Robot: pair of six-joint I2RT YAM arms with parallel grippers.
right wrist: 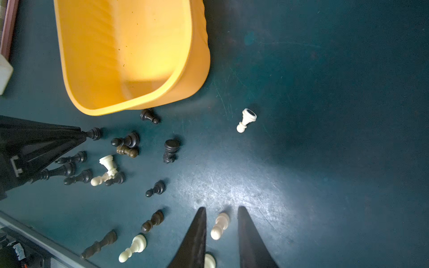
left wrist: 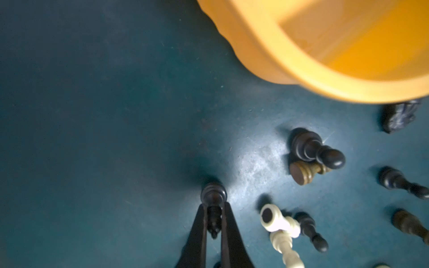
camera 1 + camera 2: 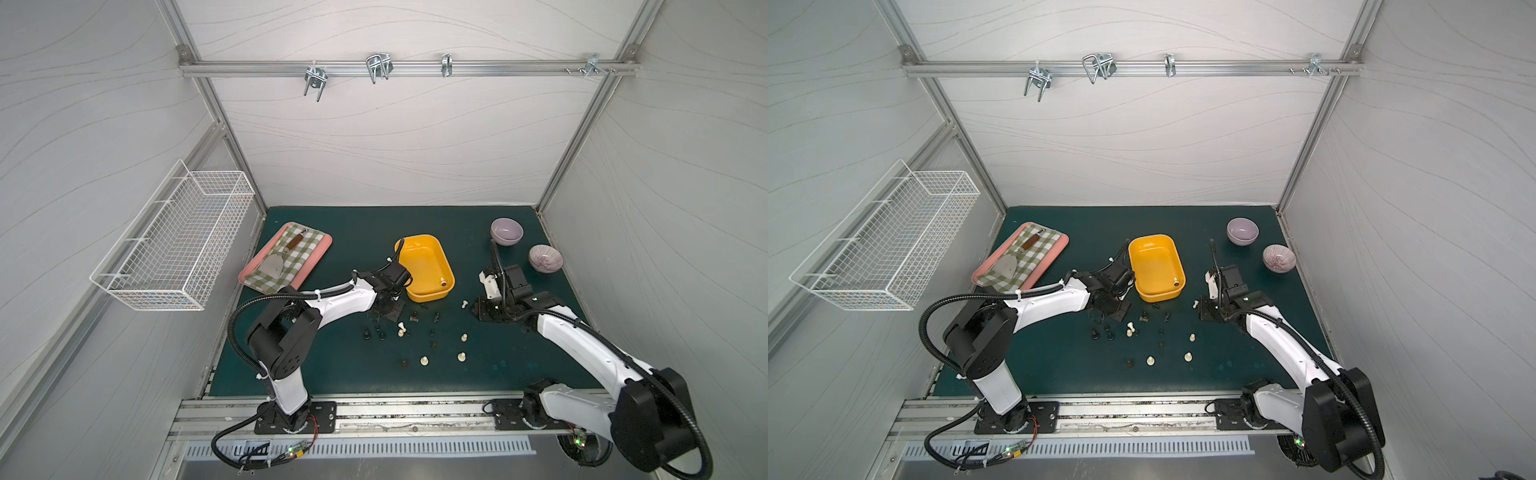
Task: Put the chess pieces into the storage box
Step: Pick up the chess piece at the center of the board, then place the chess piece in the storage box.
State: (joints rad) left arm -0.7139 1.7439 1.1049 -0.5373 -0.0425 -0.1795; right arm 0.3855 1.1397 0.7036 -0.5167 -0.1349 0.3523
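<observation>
My left hand (image 2: 214,208) grips a dark chess piece (image 2: 213,193), shut tight. I'd lift straight, then clear the box (image 2: 287,67) rim ahead.

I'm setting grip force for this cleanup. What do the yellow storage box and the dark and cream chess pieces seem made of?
Storage box: probably moulded plastic, smooth, slightly glossy; uniform colour, rounded corners.
Dark chess pieces: lacquered wood or plastic, unclear which; shiny highlights on ringed stems.
Cream chess pieces: similar, satin; dark pad under the base, perhaps felt.
</observation>
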